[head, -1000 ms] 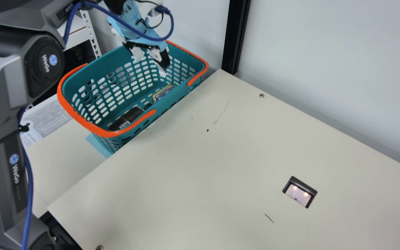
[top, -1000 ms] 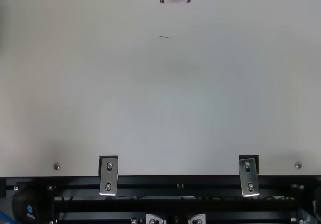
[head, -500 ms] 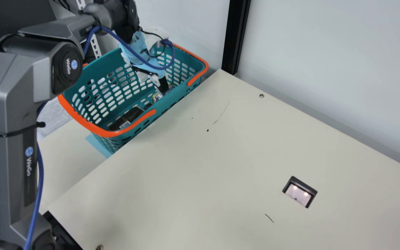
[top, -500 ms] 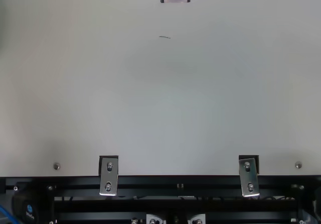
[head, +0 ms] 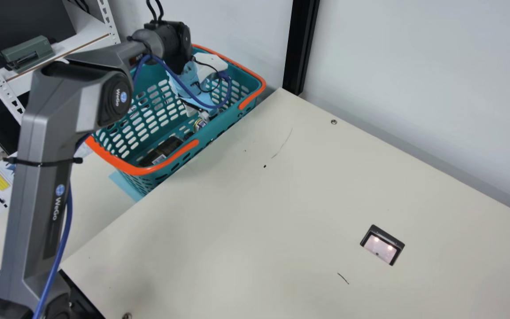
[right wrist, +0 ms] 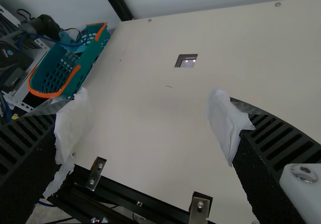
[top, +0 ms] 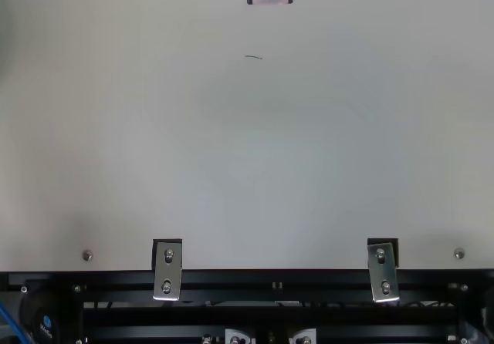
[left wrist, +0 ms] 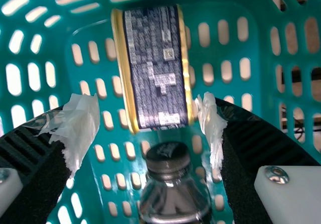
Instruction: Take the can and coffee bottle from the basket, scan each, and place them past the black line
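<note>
Can (left wrist: pixel 153 68) lies near the coffee bottle (left wrist: pixel 173 194), walls of the basket (head: pixel 123 165) around both; jaws of left gripper (head: pixel 202 113) and right gripper (right wrist: pixel 149 103) stand wide apart.

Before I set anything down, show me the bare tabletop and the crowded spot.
Free: cream tabletop between the teal plastic basket and the black-framed scanner window. Crowded: inside the basket, around the dark gold-rimmed can, black-capped bottle and open left gripper.

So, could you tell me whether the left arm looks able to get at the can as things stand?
Probably yes: the left gripper is down inside the basket with fingers apart, and nothing seems to lie over the can.
</note>
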